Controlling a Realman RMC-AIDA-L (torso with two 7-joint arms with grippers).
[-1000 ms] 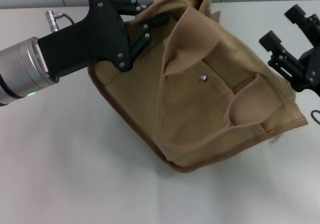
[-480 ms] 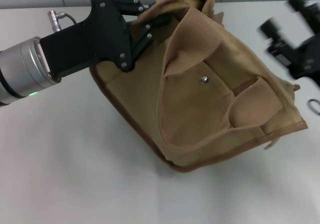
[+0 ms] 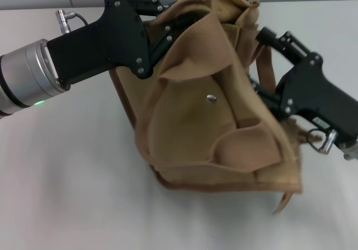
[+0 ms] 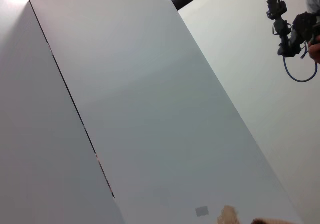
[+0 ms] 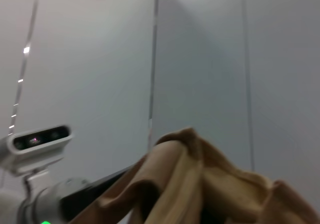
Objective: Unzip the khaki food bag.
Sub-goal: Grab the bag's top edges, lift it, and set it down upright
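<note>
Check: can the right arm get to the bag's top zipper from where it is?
Probably yes: the right gripper is already against the khaki food bag near its top; bunched fabric hides the zipper, and the left gripper crowds that edge.

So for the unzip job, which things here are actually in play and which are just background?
In play:
- khaki food bag, held up above the table by the left gripper
- left gripper, at the bag's upper left edge
- right gripper, against the bag's right side

Background:
- white table
- grey wall panels
</note>
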